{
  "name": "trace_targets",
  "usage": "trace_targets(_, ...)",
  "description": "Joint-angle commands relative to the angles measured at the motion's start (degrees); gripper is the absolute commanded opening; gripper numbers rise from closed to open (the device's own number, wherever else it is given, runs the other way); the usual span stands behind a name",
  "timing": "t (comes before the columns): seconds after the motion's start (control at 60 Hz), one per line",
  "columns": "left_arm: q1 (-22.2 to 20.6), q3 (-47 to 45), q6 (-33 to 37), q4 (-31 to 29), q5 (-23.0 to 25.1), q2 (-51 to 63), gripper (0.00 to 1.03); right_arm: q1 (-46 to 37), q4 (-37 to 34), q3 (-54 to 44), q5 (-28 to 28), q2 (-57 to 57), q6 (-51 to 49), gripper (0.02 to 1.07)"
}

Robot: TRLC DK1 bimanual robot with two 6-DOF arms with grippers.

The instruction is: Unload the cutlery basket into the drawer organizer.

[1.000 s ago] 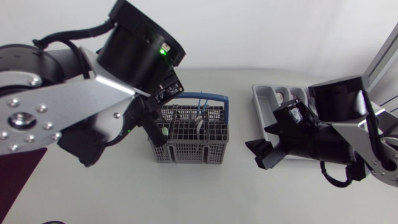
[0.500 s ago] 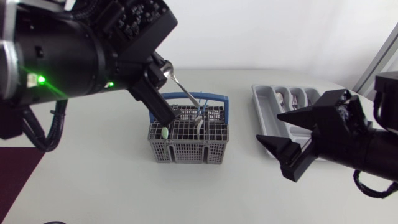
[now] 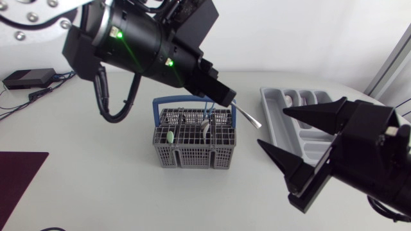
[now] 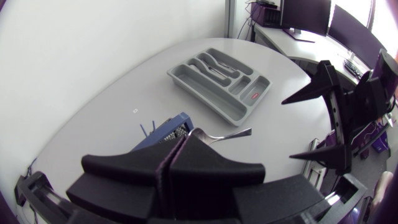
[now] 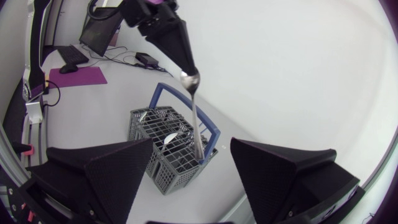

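The left tool (image 3: 226, 97), two matte black wedges pressed together to a narrow point, grips a slim polished metal spoon (image 3: 247, 117) by its bowl end. The thin handle slants down and away from the tips toward the drawer organizer (image 3: 273, 112). The spoon is held in the air over the end of the cutlery basket (image 3: 192, 151) nearest the organizer. From the left wrist, the spoon (image 4: 221, 133) juts out past the closed fingertips (image 4: 180, 144), with its rounded bowl right at them. The basket is a boxy grey plastic lattice with a gridded top and a thin blue bail handle (image 3: 192, 99) standing upright. A green-handled piece (image 3: 169, 136) and a few pieces of shiny cutlery (image 3: 205, 126) stand in its cells. It sits on the smooth pale bench (image 3: 96, 167), with a gap between it and the organizer. The organizer is a shallow grey moulded tray with long, rounded compartments, and some metal pieces lie in the far ones. The right tool (image 3: 271, 127) is spread wide, its two broad pointed wedges well apart and holding nothing. It is raised near the organizer and faces the basket. From its own wrist, the spoon (image 5: 196, 118) shows in the gap between the fingers (image 5: 106, 174).
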Motion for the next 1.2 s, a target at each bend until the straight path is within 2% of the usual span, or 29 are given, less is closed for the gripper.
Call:
trace_targets(0.0, 0.2, 2.9, -3.1, -0.3, 2.5, 2.5, 0.19, 2.3, 2.8, -2.5, 2.6, 1.7, -2.3, 0.91)
trace_targets(0.117, -0.2, 3.8, -3.5, -0.4, 3.8, 4.5, 0.19, 3.3, 7.4, -3.4, 5.0, 4.4, -4.3, 0.84)
trace_targets(0.25, -1.0, 3.9, -3.7, -0.4, 4.2, 5.1, 0.19, 3.5, 11.5, -3.4, 6.9, 8.1, -6.3, 0.84)
trace_targets(0.3, -1.3, 4.0, -3.7, -0.4, 4.4, 5.2, 0.19, 3.4, 13.6, -3.4, 7.0, 9.9, -7.3, 0.76)
trace_targets(0.5, -2.0, 4.1, -3.7, -0.5, 4.4, 5.5, 0.19, 3.1, 17.9, -3.0, 7.6, 14.9, -9.1, 0.64)
trace_targets(0.617, -2.5, 3.8, -3.6, -0.6, 4.3, 5.5, 0.19, 2.7, 19.2, -2.7, 7.6, 16.6, -10.2, 0.55)
trace_targets(0.683, -2.9, 3.6, -3.6, -0.5, 4.3, 5.6, 0.19, 2.4, 19.2, -2.4, 7.6, 17.3, -10.2, 0.55)
trace_targets(0.817, -3.2, 3.6, -3.5, -0.6, 4.3, 5.7, 0.19, 1.8, 19.2, -1.8, 7.6, 18.2, -10.6, 0.47)
trace_targets(0.9, -3.3, 3.4, -3.5, -0.6, 4.3, 5.7, 0.19, 0.9, 19.9, -1.7, 7.6, 18.5, -10.7, 0.46)
trace_targets(1.0, -3.3, 3.0, -3.4, -0.6, 4.3, 5.7, 0.19, 0.5, 20.1, -1.6, 7.6, 18.5, -10.9, 0.38)
trace_targets(1.183, -3.1, 2.3, -3.2, -0.4, 4.2, 5.7, 0.19, 0.1, 20.1, -1.5, 7.6, 18.6, -11.0, 0.38)
